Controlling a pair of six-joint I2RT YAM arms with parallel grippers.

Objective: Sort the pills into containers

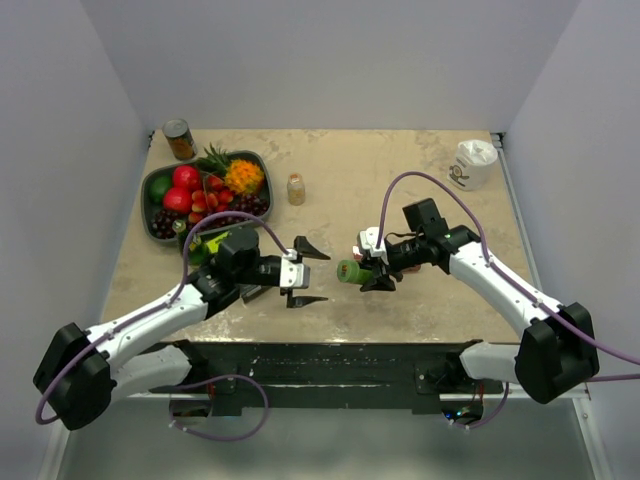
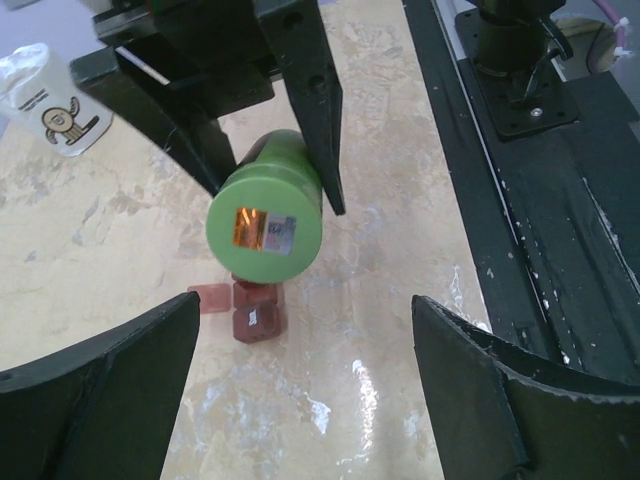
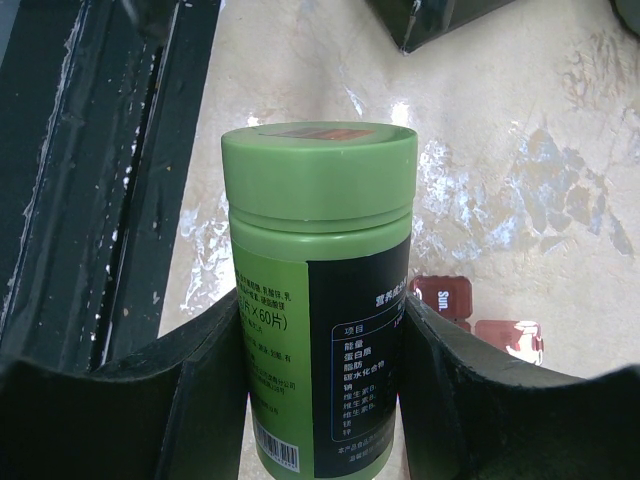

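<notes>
My right gripper is shut on a green pill bottle and holds it on its side above the table, lid pointing left. The right wrist view shows both fingers pressed on the bottle, lid closed. My left gripper is open and empty, just left of the bottle, jaws facing its lid. The red-brown container strip lies on the table below the bottle, with only a few compartments showing. Two compartments also show in the right wrist view. No loose pills are visible.
A dark oval fruit tray sits at the back left, a can behind it. A small amber bottle stands mid-table. A white cup is at the back right. The black mounting rail runs along the near edge.
</notes>
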